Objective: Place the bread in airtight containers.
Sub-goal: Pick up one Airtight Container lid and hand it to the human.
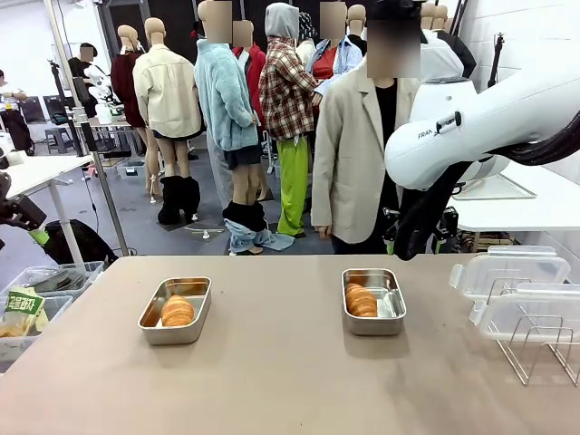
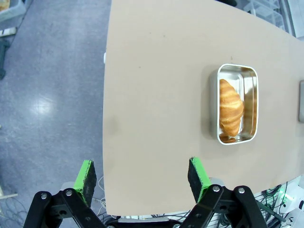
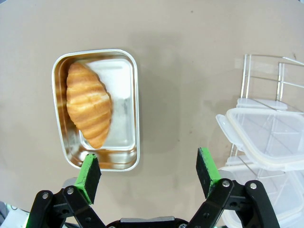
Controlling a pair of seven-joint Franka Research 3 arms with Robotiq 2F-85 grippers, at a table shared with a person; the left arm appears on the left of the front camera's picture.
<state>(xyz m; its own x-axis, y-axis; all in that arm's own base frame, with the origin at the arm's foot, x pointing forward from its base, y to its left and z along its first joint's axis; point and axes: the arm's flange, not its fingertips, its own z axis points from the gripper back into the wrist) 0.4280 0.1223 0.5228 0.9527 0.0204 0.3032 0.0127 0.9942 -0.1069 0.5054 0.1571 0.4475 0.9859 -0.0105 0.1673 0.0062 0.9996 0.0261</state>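
Bread rolls (image 1: 178, 311), glossy golden-brown, ridged, lie in rectangular steel pans (image 1: 168, 338) on the beige table (image 1: 272, 390); left gripper (image 2: 141, 173) and right gripper (image 3: 148, 171) gape empty.

You can read just "FRA" in dark letters on the white right arm (image 1: 471, 122); the rest is hidden from you.
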